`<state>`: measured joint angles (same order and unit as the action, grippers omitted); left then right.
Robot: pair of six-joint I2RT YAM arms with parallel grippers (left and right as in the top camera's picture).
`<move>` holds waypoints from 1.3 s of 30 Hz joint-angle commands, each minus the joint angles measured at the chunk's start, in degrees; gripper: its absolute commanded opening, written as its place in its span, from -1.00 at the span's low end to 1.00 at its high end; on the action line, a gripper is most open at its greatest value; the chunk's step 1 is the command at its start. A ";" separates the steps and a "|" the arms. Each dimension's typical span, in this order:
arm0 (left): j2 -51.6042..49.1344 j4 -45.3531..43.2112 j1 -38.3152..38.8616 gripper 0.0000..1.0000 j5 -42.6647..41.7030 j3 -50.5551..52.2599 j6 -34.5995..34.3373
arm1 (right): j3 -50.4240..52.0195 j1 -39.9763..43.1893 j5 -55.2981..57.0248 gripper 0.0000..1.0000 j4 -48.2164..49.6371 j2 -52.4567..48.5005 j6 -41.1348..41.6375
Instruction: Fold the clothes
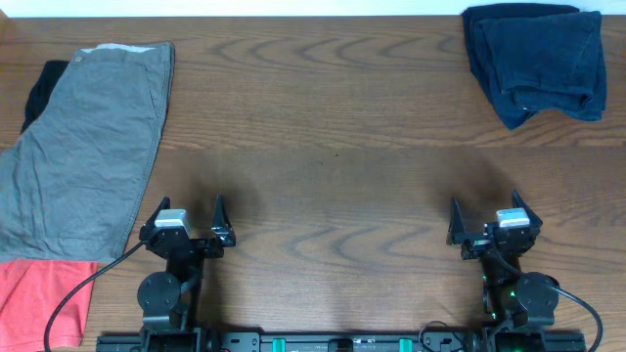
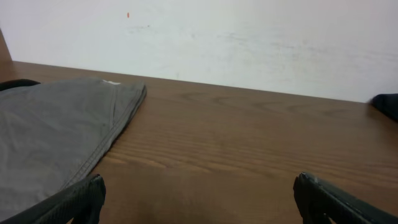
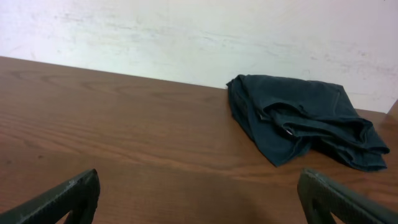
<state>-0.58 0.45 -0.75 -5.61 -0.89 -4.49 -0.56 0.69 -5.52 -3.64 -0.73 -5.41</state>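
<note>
Two robot arms at a wooden table (image 1: pixel 323 127), jaws of both spread wide and empty, laundry lying off to the sides.

Seen from overhead, the grey shorts (image 1: pixel 83 147) lie flat at nine o'clock, waistband toward twelve, overlapping a red T-shirt (image 1: pixel 39 298) at eight o'clock and a black garment (image 1: pixel 44 88) at ten. A navy garment (image 1: pixel 536 61) sits crumpled at two o'clock. The left gripper (image 1: pixel 191 207) is at eight o'clock and the right gripper (image 1: pixel 485 205) at four, neither touching cloth. The shorts look light, soft and limp, likely to sag and bunch, so pinching the waistband corners seems the best hold.
</note>
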 commanded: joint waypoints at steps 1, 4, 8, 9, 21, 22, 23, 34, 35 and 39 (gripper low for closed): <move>0.35 0.52 -0.42 0.96 -0.37 0.66 -0.07 | 0.24 -0.66 0.09 0.99 -0.02 0.35 0.68; 0.35 -0.33 -0.42 0.96 -0.90 0.63 -0.13 | 0.24 -0.66 0.13 0.98 0.00 0.35 0.66; 0.35 -1.38 -0.42 0.96 -1.25 0.63 -0.13 | 0.24 -0.66 0.15 0.99 -0.04 0.35 0.66; 0.35 -1.88 -0.42 0.96 -1.25 0.63 -0.13 | 0.24 -0.66 0.04 0.98 -0.20 0.35 0.72; 0.35 -5.05 -0.42 0.96 -1.22 -0.66 -0.31 | 0.24 -0.66 -0.31 0.99 1.88 0.09 1.70; 0.35 -5.03 -0.42 0.96 -1.22 -0.66 -0.31 | 0.24 -0.66 -0.31 0.98 1.90 0.09 1.70; 0.35 -5.05 -0.42 0.96 -1.22 -0.66 -0.33 | 0.24 -0.66 -0.28 0.99 1.92 0.09 1.70; -8.72 -0.44 -0.48 0.96 -1.20 -10.93 -0.31 | -2.62 -0.66 -0.50 0.99 5.05 -1.33 1.73; -11.17 0.31 -0.48 0.96 -1.20 -13.11 -0.28 | -3.56 -0.66 -0.50 0.99 5.07 -2.16 1.73; -23.71 4.72 -0.48 0.96 -1.22 -24.70 -0.28 | -9.88 -0.66 -1.11 0.98 5.05 -9.11 1.70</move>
<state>-18.26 3.95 -0.97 -6.04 -18.61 -4.51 -5.30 0.69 -5.82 1.06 -6.33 -4.56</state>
